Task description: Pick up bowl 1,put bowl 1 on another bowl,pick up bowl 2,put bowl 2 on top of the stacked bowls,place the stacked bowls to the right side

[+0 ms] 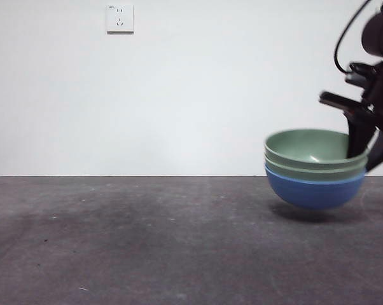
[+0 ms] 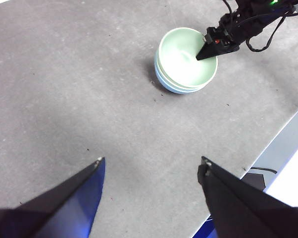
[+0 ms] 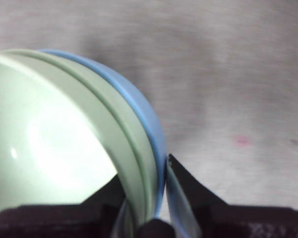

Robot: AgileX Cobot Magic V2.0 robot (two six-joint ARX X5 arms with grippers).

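The stacked bowls hang a little above the table at the right of the front view, slightly tilted: two pale green bowls nested in the blue bowl. My right gripper is shut on the stack's right rim, one jaw inside and one outside. The right wrist view shows the rim pinched between its jaws. In the left wrist view the stack lies far off with the right gripper reaching into it. My left gripper is open high over the grey table, holding nothing.
The grey table stretches left of the stack. A white wall with a socket stands behind. The table's edge runs across the lower right in the left wrist view.
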